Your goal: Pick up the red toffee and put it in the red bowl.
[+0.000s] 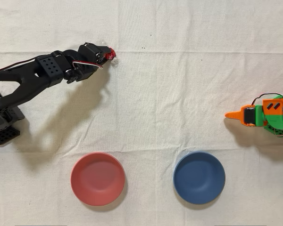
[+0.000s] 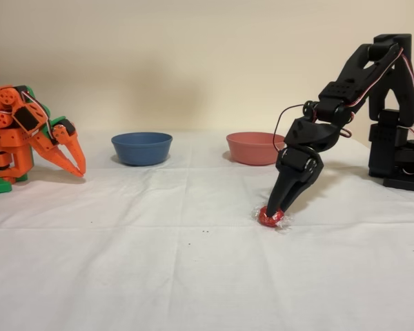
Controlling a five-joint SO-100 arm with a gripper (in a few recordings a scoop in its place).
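White cloth (image 2: 159,276); gripper (image 2: 272,209) closed on red toffee (image 2: 270,217)

The red toffee (image 2: 270,216) is small, round and shiny; it lies on the white cloth (image 2: 193,262), well apart from the red bowl (image 2: 255,147); the bowl sits upright.
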